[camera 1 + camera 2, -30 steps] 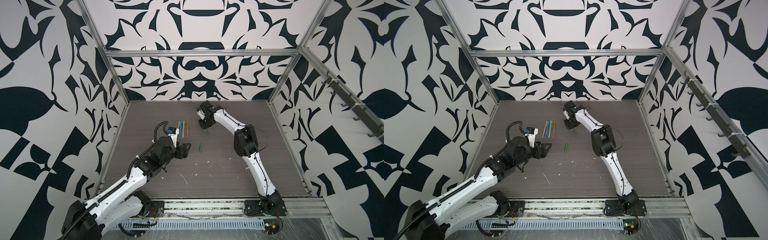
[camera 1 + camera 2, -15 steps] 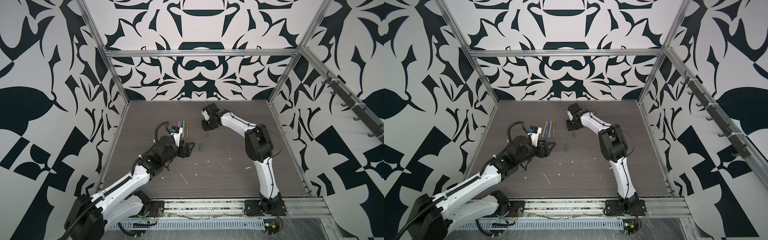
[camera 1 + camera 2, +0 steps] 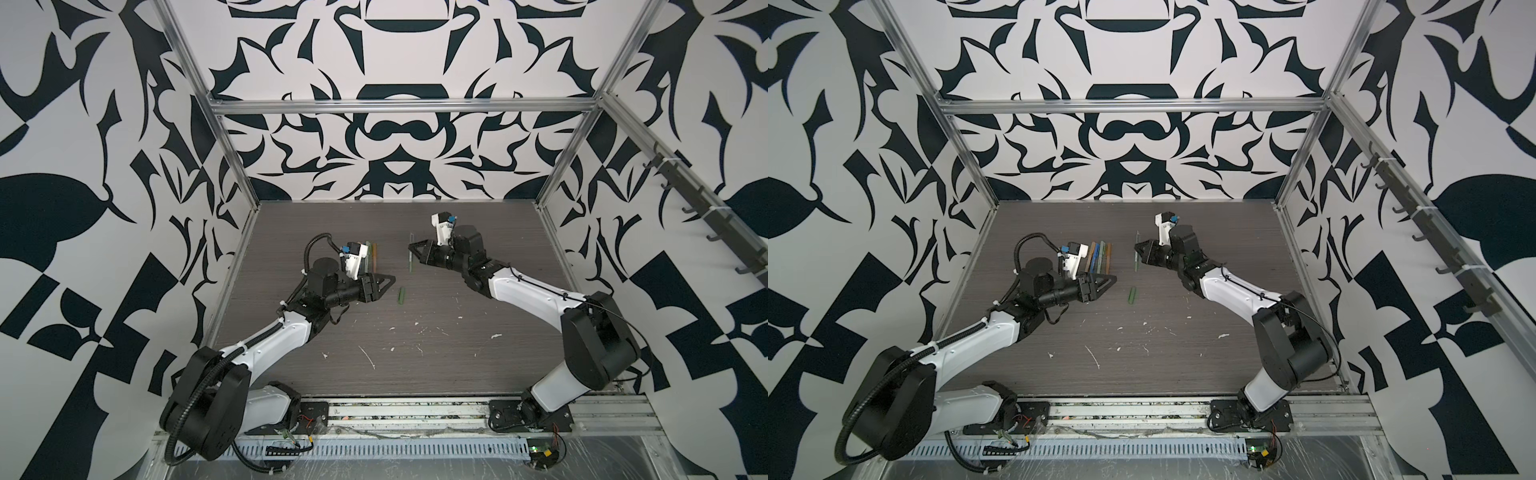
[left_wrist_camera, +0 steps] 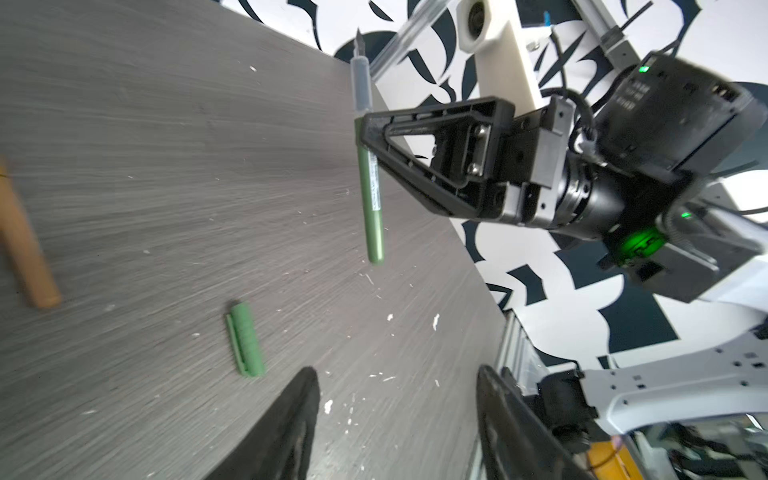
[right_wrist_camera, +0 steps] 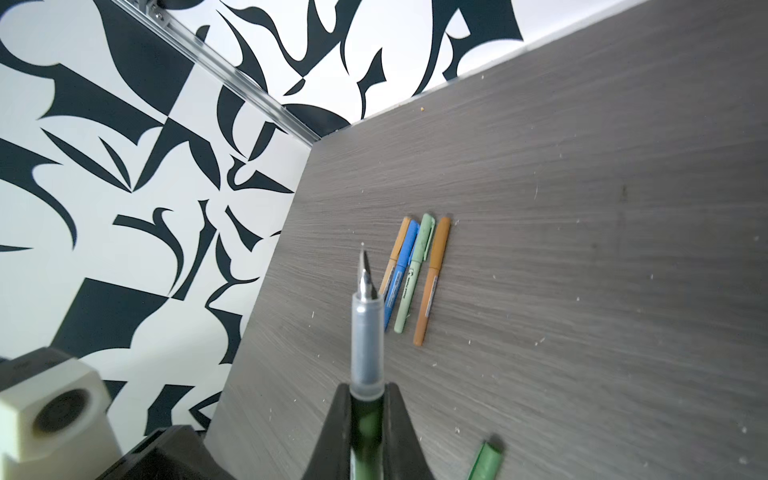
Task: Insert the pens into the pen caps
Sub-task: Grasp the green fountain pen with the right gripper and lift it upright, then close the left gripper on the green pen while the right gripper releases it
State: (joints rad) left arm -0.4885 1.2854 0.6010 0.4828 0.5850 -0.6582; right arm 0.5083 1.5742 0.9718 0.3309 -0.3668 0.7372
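Table (image 3: 498,374), grey wood-grain, scattered with white flecks. Item one: dark green pen (image 4: 372,208), uncapped, dark tip pointing far, clamped mid-barrel in the right gripper (image 3: 411,249) and held clear of the table, right of centre, far half. Item two: dark green cap (image 3: 401,296), lying flat near mid-table, nearer than the held pen and apart from it. Left gripper (image 4: 395,370): jaws partly apart, holding nothing, tips just left of that cap, not touching it. Items three to six, side by side on the far left, caps on: tan pen (image 5: 396,249), blue pen (image 5: 401,270), pale green pen (image 5: 414,270), ochre-brown pen (image 5: 432,278).
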